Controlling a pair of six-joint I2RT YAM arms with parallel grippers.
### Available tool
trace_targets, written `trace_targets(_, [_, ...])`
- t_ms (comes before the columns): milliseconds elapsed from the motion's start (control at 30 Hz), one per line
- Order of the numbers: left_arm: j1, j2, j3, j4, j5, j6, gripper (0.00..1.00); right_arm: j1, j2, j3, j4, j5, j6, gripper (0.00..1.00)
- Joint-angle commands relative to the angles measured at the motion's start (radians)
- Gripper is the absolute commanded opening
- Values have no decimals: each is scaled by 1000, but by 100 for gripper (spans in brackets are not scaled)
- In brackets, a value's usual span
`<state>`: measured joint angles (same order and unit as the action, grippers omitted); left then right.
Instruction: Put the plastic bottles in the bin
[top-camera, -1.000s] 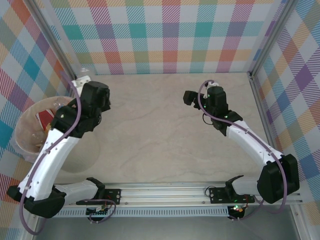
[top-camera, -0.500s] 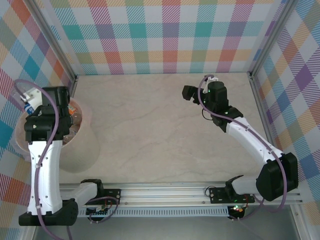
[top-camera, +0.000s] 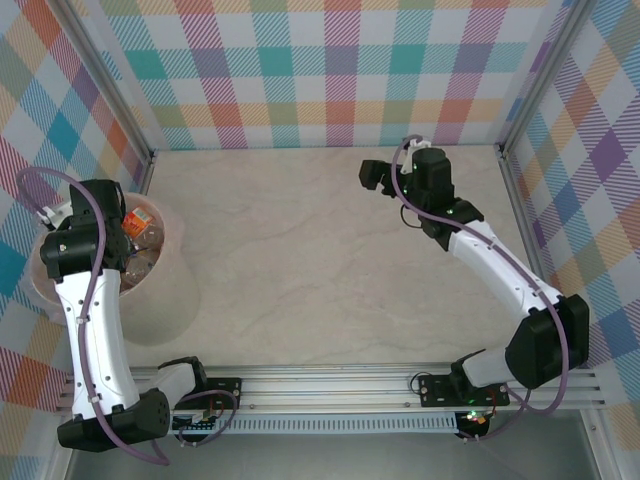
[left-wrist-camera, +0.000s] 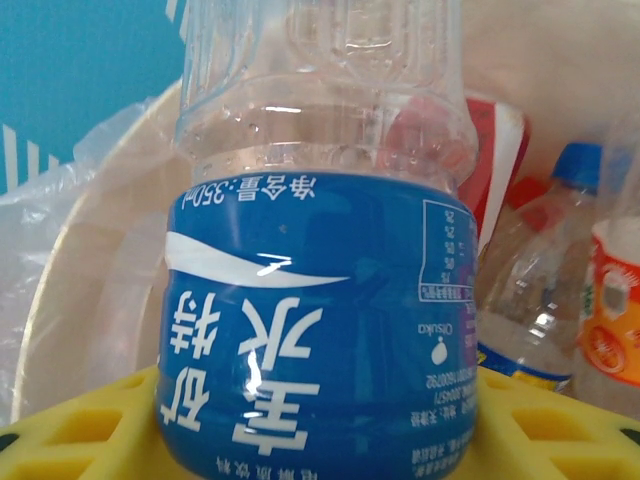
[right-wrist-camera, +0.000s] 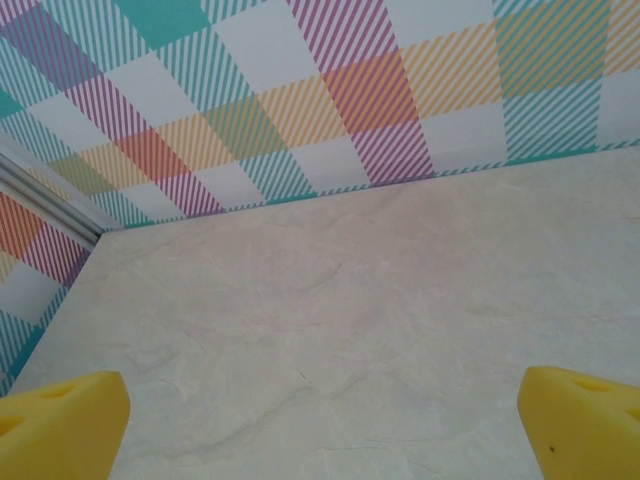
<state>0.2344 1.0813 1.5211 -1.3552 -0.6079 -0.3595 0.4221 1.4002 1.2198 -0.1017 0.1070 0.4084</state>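
At the near edge an aluminium rail (top-camera: 330, 385) carries both arm bases. Beyond it the pale marbled table (top-camera: 300, 270) runs out to the plaid walls (top-camera: 330, 70). The bin (top-camera: 165, 295) stands at the table's left edge with plastic bottles (top-camera: 140, 225) piled inside and the left arm bent over it. That arm's wrist camera adds the detail — the left gripper (left-wrist-camera: 320, 440) clasps a blue-labelled bottle (left-wrist-camera: 320, 300), with the bin's rim and other bottles behind. Farther off, right of centre, the right gripper (right-wrist-camera: 320, 410) hangs over the table — its yellow fingers (right-wrist-camera: 60, 420) spread wide.
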Motion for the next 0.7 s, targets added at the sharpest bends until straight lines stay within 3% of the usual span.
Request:
trace_targets(0, [20, -3, -22, -85, -40, -51, 62, 3, 18, 55, -19, -32, -21, 100])
trace_targets(100, [26, 10, -19, -109, -67, -70, 74, 3, 26, 81, -42, -35, -33, 100])
trace_targets(467, [26, -76, 72, -80, -17, -42, 94, 3, 5, 51, -44, -1, -26, 100])
trace_targets(567, [25, -95, 75, -41, 41, -30, 99, 3, 2, 48, -44, 2, -25, 100])
trace_targets(667, [26, -127, 71, 33, 177, -4, 100, 3, -9, 38, -39, 10, -24, 100])
